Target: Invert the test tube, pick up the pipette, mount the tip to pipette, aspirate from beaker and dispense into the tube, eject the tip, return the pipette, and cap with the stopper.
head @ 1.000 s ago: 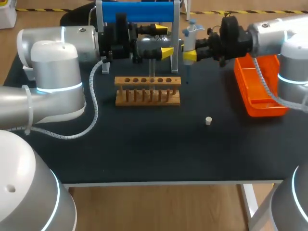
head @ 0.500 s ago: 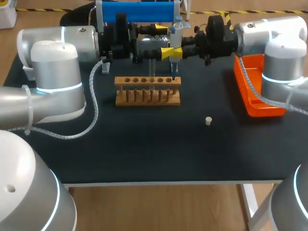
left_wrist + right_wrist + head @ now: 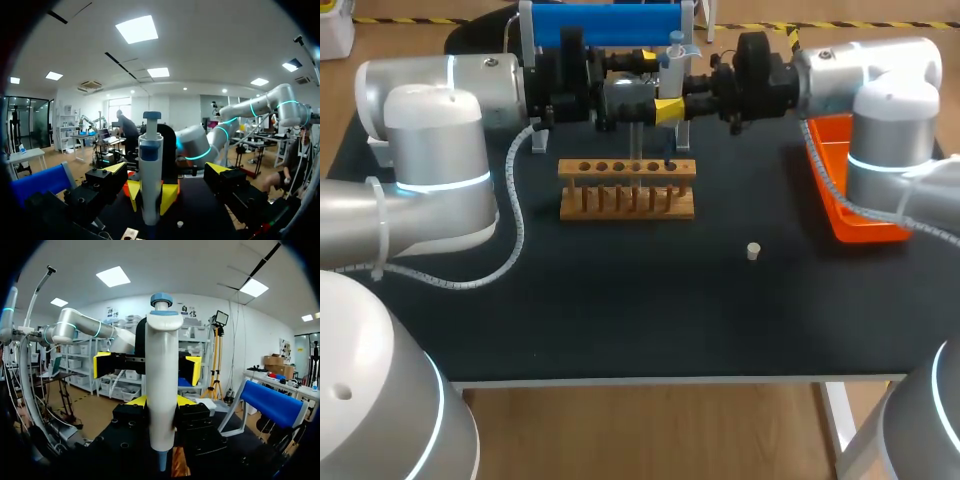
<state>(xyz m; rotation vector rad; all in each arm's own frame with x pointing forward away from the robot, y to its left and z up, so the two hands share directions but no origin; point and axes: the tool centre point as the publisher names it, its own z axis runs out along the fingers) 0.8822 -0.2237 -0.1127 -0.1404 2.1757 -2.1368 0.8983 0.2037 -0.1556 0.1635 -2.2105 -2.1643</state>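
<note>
At the back of the black-topped table [image 3: 620, 300], above a wooden test-tube rack with a row of holes [image 3: 626, 190], the two arms meet head-on. The right gripper [image 3: 672, 105] reaches in from the right, and its yellow-tipped fingers are pinched on the body of a white pipette with a blue plunger cap [image 3: 676, 62]. The pipette is upright, and its slim dark tip points down over the holes near the rack's right end. In the right wrist view the pipette [image 3: 161, 385] stands straight up between that gripper's own tips [image 3: 161, 401], gripped from both sides.

The left gripper [image 3: 655, 83] faces it from the left with its fingers spread wide and nothing clamped between them. In the left wrist view its own tips [image 3: 166, 170] stand well apart. The pipette [image 3: 150, 180] and the right gripper [image 3: 151, 194] lie just ahead of the gap.

A clear glass test tube [image 3: 635, 138] stands upright below the left gripper and appears to sit in a middle hole of the rack.

A small white stopper [image 3: 753, 250] lies on the table in front of the rack and to its right, well apart from both grippers. An orange plastic tray [image 3: 860, 200] sits near the table's right edge, and a blue cylinder on a stand [image 3: 605, 22] sits behind the grippers.
</note>
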